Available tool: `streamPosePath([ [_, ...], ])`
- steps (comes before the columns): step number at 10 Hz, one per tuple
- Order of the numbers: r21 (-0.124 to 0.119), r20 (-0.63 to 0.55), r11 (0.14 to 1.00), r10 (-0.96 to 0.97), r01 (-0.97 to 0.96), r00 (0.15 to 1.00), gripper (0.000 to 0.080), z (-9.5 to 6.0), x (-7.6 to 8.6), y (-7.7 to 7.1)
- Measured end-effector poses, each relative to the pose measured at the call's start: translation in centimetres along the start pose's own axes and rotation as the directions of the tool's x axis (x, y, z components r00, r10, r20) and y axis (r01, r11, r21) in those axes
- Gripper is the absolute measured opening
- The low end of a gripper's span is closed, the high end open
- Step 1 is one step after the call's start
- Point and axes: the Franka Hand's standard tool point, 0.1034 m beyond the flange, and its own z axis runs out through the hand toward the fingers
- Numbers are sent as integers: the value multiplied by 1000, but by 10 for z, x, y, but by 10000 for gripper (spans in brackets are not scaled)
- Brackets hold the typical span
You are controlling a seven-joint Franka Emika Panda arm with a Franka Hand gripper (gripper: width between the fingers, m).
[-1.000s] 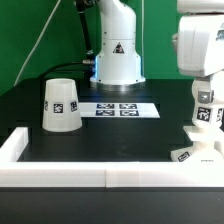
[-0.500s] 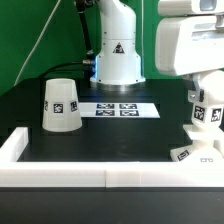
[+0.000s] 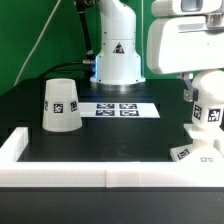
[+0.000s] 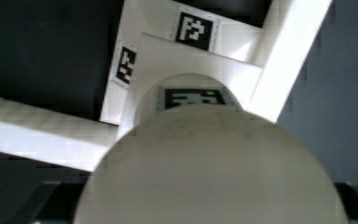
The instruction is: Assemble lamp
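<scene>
The white bulb (image 3: 209,113), with a square tag on it, stands upright right over the flat lamp base (image 3: 193,153) at the exterior view's right; I cannot tell whether they touch. My gripper (image 3: 204,98) is shut on the bulb from above. In the wrist view the bulb (image 4: 202,165) fills the middle, with the tagged base (image 4: 194,30) beyond it and a dark finger (image 4: 39,205) beside it. The tapered shade (image 3: 60,105) stands alone at the exterior view's left.
The marker board (image 3: 118,108) lies flat in the middle of the black table. The robot's white body (image 3: 117,50) stands behind it. A raised white wall (image 3: 70,175) runs along the front edge and corners, right next to the base.
The big white hand body has turned about its wrist. The bulb in the gripper has stayed over the base, shifting only slightly.
</scene>
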Motion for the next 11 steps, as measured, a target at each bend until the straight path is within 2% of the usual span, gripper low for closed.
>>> streamPosePath([
  [4, 6, -6, 967, 255, -255, 967, 580, 0, 0, 2],
  [5, 15, -7, 916, 401, -401, 916, 580, 0, -4, 4],
  [8, 29, 15, 737, 675, -675, 738, 580, 2, -8, 5],
  [11, 28, 78, 510, 856, -860, 511, 580, 2, -11, -1],
])
